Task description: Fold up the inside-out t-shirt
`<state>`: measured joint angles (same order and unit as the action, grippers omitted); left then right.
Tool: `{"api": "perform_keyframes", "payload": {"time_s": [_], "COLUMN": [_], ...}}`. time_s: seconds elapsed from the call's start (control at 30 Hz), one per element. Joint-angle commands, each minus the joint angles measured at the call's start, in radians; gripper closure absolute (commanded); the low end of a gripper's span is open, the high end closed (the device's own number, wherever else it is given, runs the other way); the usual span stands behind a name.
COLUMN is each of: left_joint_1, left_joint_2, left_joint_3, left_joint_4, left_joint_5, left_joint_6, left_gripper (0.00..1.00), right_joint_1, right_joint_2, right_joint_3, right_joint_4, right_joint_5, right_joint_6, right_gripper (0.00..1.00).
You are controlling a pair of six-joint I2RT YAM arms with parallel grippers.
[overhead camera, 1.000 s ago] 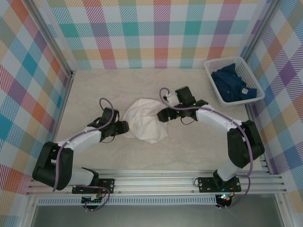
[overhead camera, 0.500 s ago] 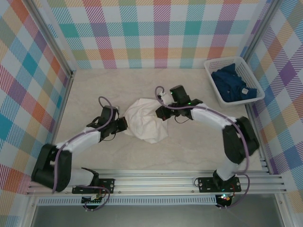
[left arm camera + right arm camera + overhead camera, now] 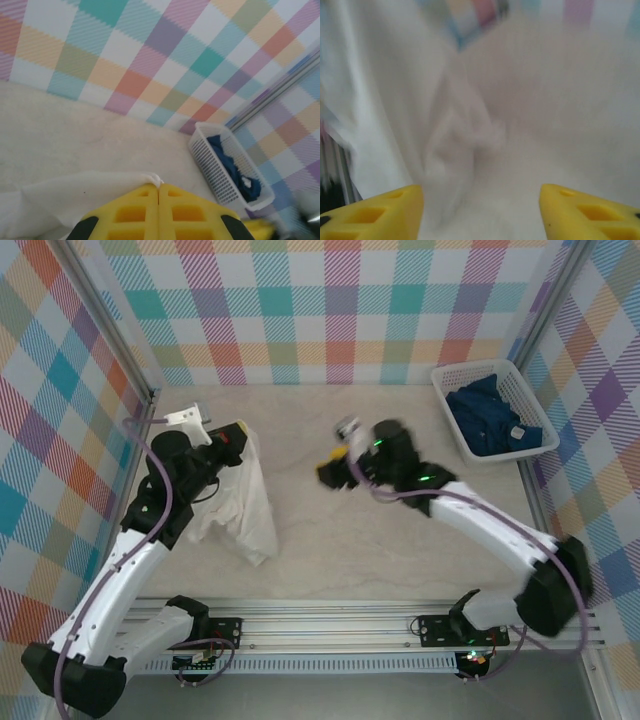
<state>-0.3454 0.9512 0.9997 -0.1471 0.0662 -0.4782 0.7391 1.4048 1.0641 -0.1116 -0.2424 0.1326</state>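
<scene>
Both arms have moved since a second ago. My left gripper (image 3: 238, 443) has swung up and back toward the far-left corner. The white t-shirt (image 3: 248, 505), which lay bunched in a heap between the two grippers, has gone with it. It now hangs from that gripper in a long drape, its lower end reaching toward the near left of the worktop; whether it touches down I cannot tell. The right gripper (image 3: 330, 466), which was at the shirt's right edge, has pulled away. It shows blurred over the bare middle, well apart from the shirt.

From above I cannot judge how either gripper's jaws stand. The left wrist camera settles one: its yellow fingers (image 3: 130, 215) are pressed together with an edge of white cloth pinched at their tips. The right wrist camera settles the other: its yellow fingers (image 3: 380, 207) stand wide apart with nothing between them, and the shirt shows ahead as a smeared white hanging shape.

The white basket (image 3: 520, 385) at the far right holds a dark blue garment (image 3: 490, 420). A small pale tag lies on that garment, too small for me to read.
</scene>
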Motion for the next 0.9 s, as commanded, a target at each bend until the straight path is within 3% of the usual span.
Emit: {"api": "perform_keyframes", "payload": {"time_s": [0.0, 0.2, 0.33, 0.43, 0.5, 0.57, 0.6, 0.73, 0.87], "left_joint_1": [0.002, 0.002, 0.002, 0.003, 0.003, 0.005, 0.005, 0.005, 0.005], "left_joint_2": [0.032, 0.038, 0.034, 0.023, 0.016, 0.007, 0.001, -0.028, -0.08], "left_joint_3": [0.025, 0.044, 0.062, 0.059, 0.063, 0.07, 0.078, 0.119, 0.168], "left_joint_4": [-0.093, -0.16, -0.199, -0.204, -0.213, -0.222, -0.227, -0.211, -0.14], "left_joint_5": [-0.006, -0.044, -0.079, -0.104, -0.125, -0.152, -0.166, -0.174, -0.093], "left_joint_6": [0.023, 0.059, 0.087, 0.092, 0.091, 0.088, 0.085, 0.07, 0.048], "left_gripper": [1.0, 1.0, 1.0, 1.0, 1.0, 1.0, 1.0, 1.0, 1.0], "right_joint_1": [0.14, 0.274, 0.309, 0.303, 0.293, 0.266, 0.247, 0.098, -0.048], "right_joint_2": [0.112, 0.369, 0.51, 0.584, 0.592, 0.544, 0.481, 0.126, -0.207], "right_joint_3": [-0.096, -0.09, -0.029, 0.017, 0.034, 0.018, -0.01, -0.074, 0.073], "right_joint_4": [0.077, 0.395, 0.49, 0.544, 0.562, 0.564, 0.562, 0.364, 0.076], "right_joint_5": [0.005, -0.052, -0.046, 0.024, 0.066, 0.074, 0.086, 0.076, 0.08], "right_joint_6": [0.056, 0.105, 0.106, 0.113, 0.095, 0.068, 0.052, -0.013, -0.088], "right_gripper": [0.26, 0.22, 0.24, 0.42, 0.63, 0.95, 1.0, 1.0, 1.0]}}
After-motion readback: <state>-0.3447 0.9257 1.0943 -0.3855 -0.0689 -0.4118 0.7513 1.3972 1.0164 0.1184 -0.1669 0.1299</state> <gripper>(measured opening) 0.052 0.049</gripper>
